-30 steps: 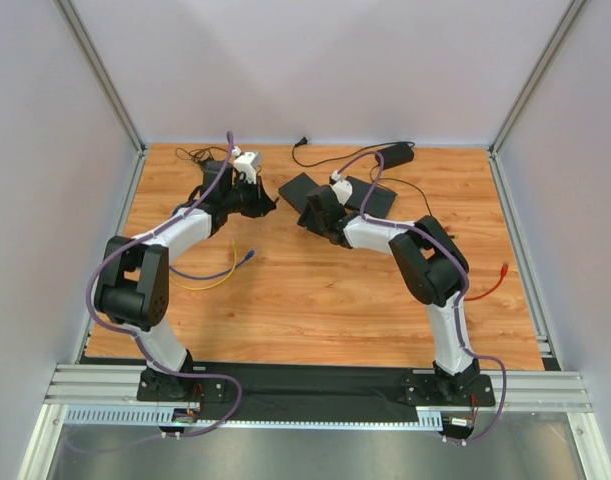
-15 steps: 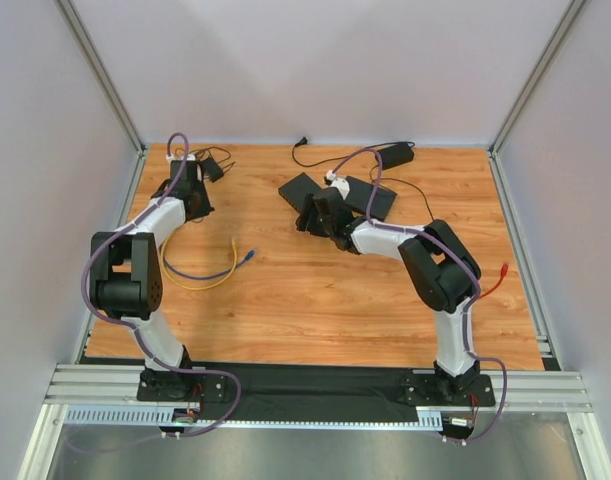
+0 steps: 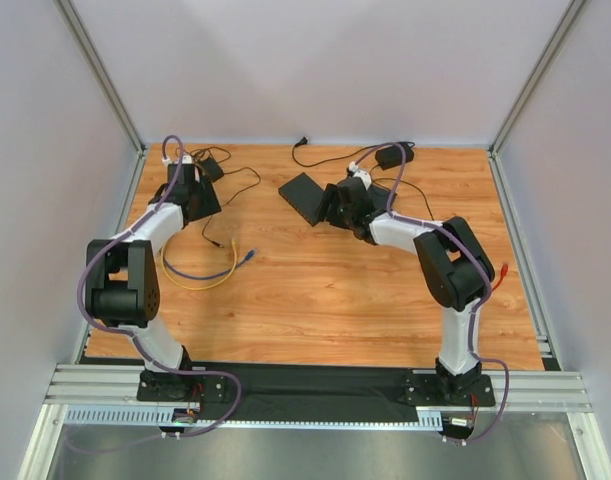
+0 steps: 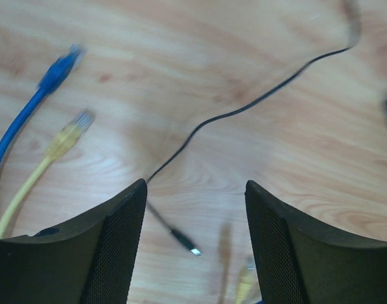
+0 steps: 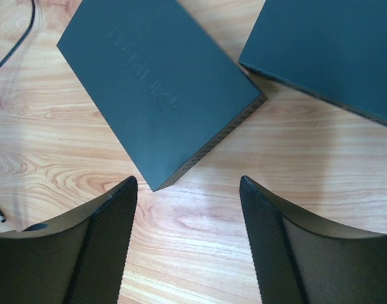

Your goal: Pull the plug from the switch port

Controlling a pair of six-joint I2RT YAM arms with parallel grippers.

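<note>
1. Your left gripper [image 4: 194,187] hangs over the table [image 3: 335,290] at its far left, jaws spread wide and nothing between them.
2. The plug [image 4: 185,242] lies loose on the wood below that gap, metal tip bare, at the end of a thin black cable [image 4: 256,104] (well apart from the switch).
3. A blue cable [image 4: 54,76] and a yellow cable [image 4: 63,139] lie near it, their ends free.
4. Your right gripper [image 5: 188,183] hovers over a corner of the switch [image 5: 152,95], fingers spread and gripping nothing.
5. A second box [image 5: 332,50] sits just beside the switch, a strip of wood between them.
</note>
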